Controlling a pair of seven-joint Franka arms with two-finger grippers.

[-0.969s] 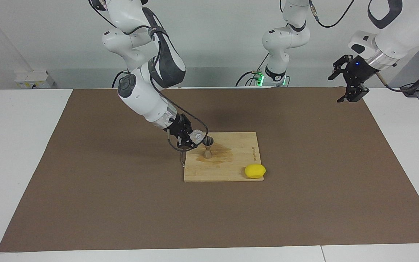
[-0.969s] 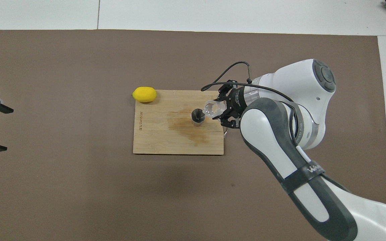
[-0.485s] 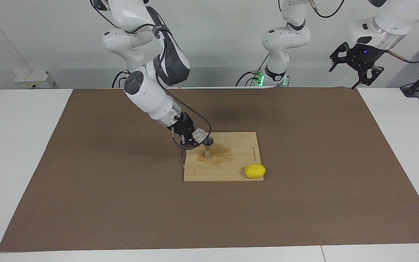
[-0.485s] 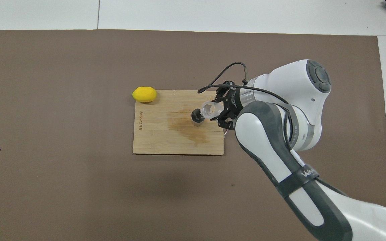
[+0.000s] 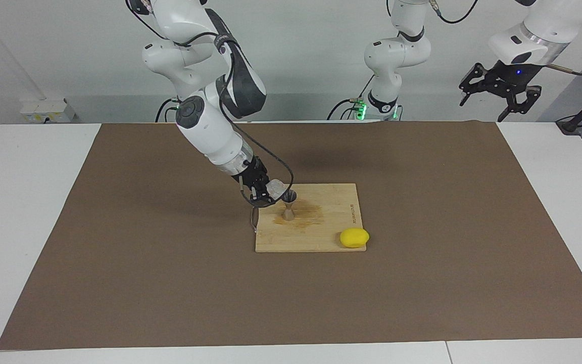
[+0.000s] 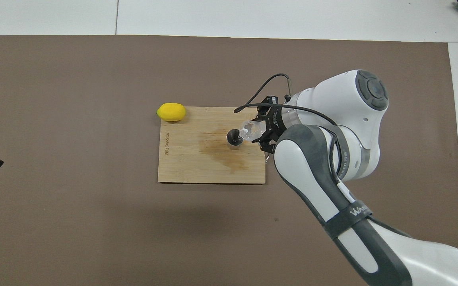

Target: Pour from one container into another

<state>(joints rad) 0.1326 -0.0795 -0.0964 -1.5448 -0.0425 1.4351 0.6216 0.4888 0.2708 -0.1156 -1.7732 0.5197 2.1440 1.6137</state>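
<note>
Where the brown mat (image 5: 119, 263) reaches toward the right arm's end, nothing but bare paper. Toward centre, right gripper (image 5: 265, 194) over the cutting board (image 5: 316, 237), pinching the glass cup (image 5: 275, 188) and tipping it, mouth at the jigger's rim. Jigger (image 5: 288, 205) upright on the stained board, at four o'clock from the lemon (image 5: 354, 237) in the overhead view. Last, left gripper (image 5: 500, 93) raised at the mat's corner, fingers spread, turning.
</note>
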